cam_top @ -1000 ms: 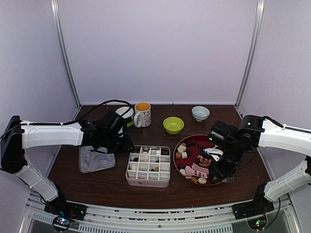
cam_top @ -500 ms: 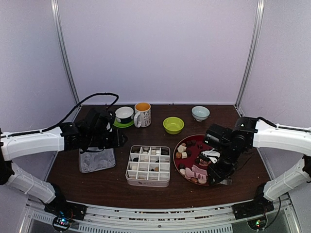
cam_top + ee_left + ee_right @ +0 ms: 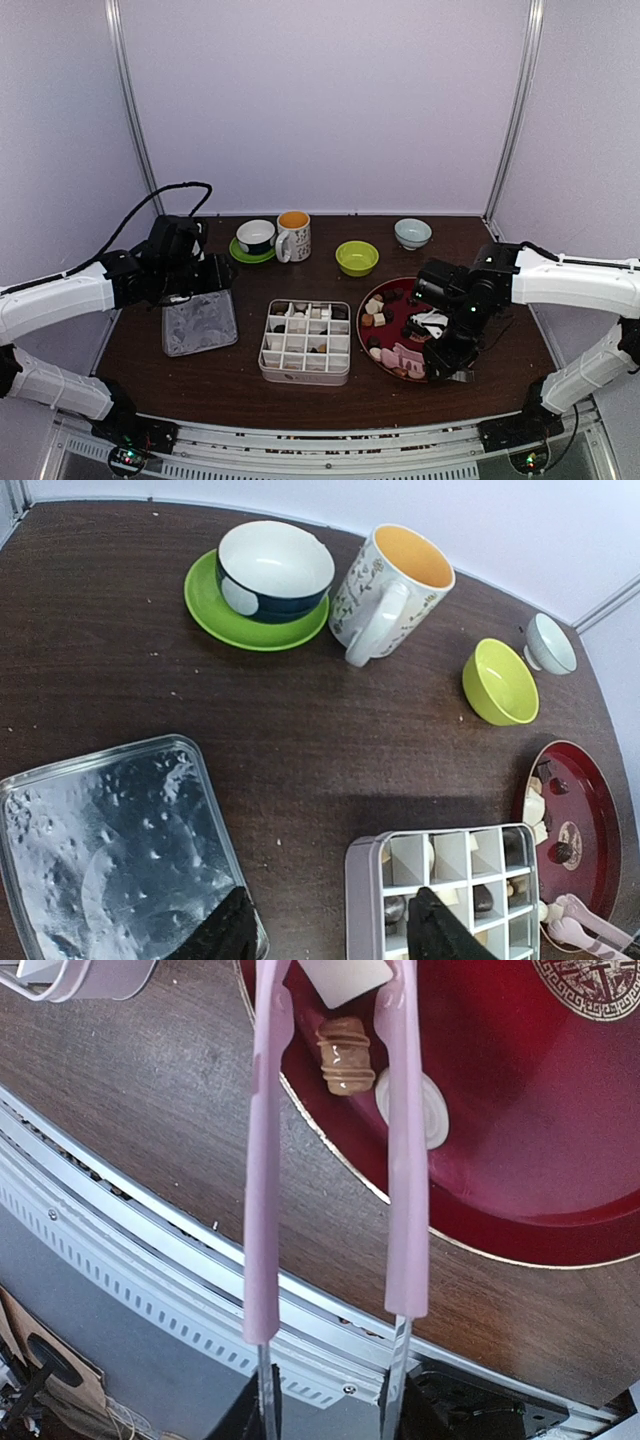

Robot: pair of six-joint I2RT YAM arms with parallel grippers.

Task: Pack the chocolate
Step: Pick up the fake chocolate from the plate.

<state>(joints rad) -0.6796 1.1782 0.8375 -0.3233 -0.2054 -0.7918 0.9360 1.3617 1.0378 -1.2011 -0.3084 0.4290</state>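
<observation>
Left fingers (image 3: 232,935) stand apart and empty, right fingers (image 3: 258,1412) grasp the pink tongs (image 3: 405,1160) over the red plate (image 3: 520,1110)

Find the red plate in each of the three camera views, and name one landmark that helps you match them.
Top external: the red plate lies right of centre, beside the divided tin.
Left wrist: the red plate is at the lower right, near the edge.
Right wrist: the red plate fills the upper right.
Shared landmark: the pink tongs at the plate's near rim.
</observation>
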